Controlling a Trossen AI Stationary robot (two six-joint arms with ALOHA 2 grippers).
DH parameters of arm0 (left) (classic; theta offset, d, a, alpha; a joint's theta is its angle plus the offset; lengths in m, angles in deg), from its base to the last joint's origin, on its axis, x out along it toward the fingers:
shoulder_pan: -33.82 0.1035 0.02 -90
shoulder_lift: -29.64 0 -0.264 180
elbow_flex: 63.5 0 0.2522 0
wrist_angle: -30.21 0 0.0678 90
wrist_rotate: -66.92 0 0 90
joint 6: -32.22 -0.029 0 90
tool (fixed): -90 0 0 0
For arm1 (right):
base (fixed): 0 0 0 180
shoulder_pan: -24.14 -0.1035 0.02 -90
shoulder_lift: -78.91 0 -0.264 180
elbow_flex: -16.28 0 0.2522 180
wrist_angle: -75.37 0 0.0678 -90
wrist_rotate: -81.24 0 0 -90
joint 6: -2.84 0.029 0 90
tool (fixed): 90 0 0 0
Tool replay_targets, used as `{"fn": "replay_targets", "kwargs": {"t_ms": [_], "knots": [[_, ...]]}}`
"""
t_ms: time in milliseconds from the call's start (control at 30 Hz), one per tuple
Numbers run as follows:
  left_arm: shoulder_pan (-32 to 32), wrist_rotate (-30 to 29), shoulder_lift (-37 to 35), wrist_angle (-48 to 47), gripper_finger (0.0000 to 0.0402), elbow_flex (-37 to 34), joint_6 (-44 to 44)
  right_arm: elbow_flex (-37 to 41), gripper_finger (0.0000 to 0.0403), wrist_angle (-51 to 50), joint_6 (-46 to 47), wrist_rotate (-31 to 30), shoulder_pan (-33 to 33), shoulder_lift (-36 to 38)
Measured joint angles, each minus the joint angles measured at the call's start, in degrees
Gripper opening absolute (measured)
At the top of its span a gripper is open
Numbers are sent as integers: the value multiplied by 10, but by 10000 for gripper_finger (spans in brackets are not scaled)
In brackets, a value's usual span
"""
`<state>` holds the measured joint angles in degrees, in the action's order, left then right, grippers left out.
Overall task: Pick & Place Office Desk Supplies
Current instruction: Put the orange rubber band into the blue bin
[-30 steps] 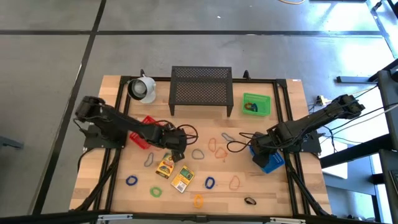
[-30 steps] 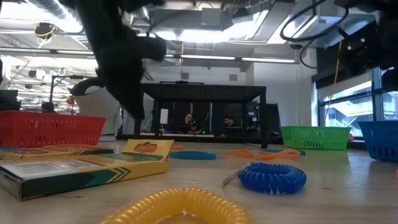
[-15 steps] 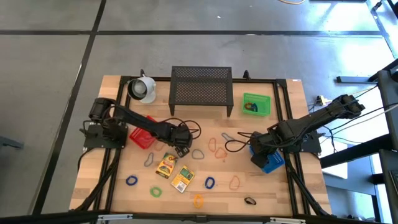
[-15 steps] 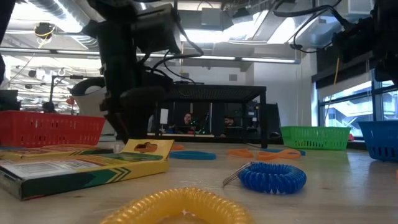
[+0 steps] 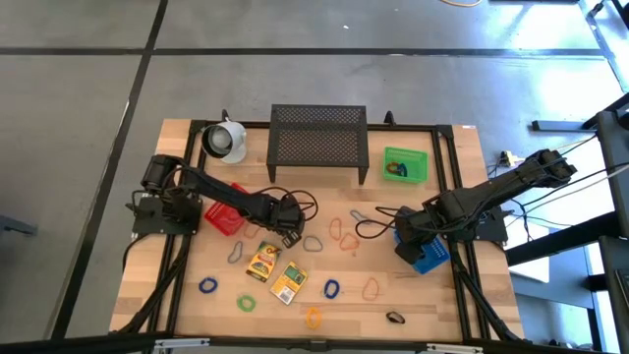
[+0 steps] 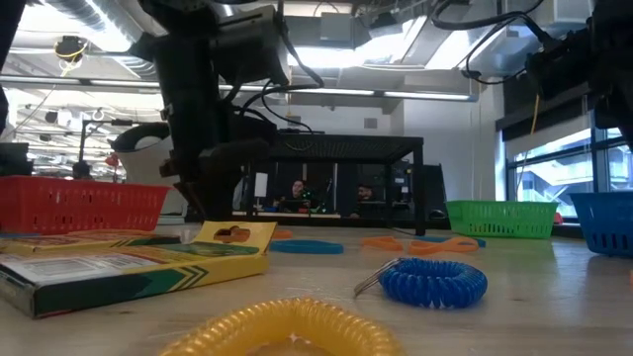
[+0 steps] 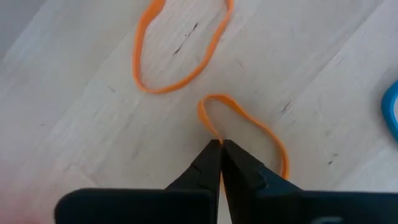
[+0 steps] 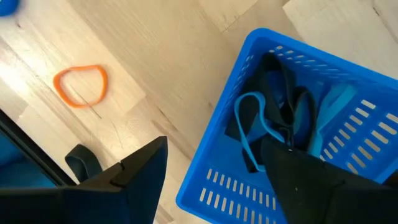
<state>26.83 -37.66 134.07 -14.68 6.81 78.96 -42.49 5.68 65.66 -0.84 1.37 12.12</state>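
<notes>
The right gripper [image 8: 214, 165] hangs over the wooden table [image 8: 155, 56] with its two dark fingers [image 8: 140, 168] spread wide apart, the near rim of the blue bin [image 8: 348, 118] lying between them. Inside the bin lie a light blue loop [image 8: 258, 124] and some dark loops [image 8: 283, 87], tangled together against its slotted wall. Well apart from the bin, an orange loop [image 8: 81, 85] lies flat on the bare wood, and a black loop [image 8: 82, 162] shows partly just beside one finger.

My wooden table [image 5: 187, 295] carries scattered loops [image 5: 331, 288], two yellow packets [image 5: 288, 281], red [image 5: 224, 220], green [image 5: 405, 165], blue bins [image 5: 428, 258], a mug [image 5: 225, 140] (white) and a black mesh rack [image 5: 317, 144].
</notes>
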Motion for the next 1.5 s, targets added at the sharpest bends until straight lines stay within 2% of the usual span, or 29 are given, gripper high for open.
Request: {"fn": "replay_targets", "kwargs": {"t_ms": [267,467,567,800,900,1100,1333,1500], "knots": [[1,-10,-71,33,3,-5,20,0,227,1,-5,-12,0,15],[-15,-51,-144,114,2,-4,-28,0,203,56,-6,-46,0,41],[-27,-95,-168,181,4,-3,-62,0,195,111,-26,-86,0,54],[-46,-190,-168,397,2,-2,-161,0,188,300,-127,-247,1,56],[-50,-209,-158,452,4,-2,-189,0,188,364,-173,-281,5,55],[-53,-219,-157,485,2,-2,-210,0,221,450,-235,-246,30,46],[-53,-218,-151,548,2,-2,-238,0,278,542,-346,-249,53,7],[-53,-232,-151,567,4,-2,-249,0,295,611,-387,-249,69,-23]]}}
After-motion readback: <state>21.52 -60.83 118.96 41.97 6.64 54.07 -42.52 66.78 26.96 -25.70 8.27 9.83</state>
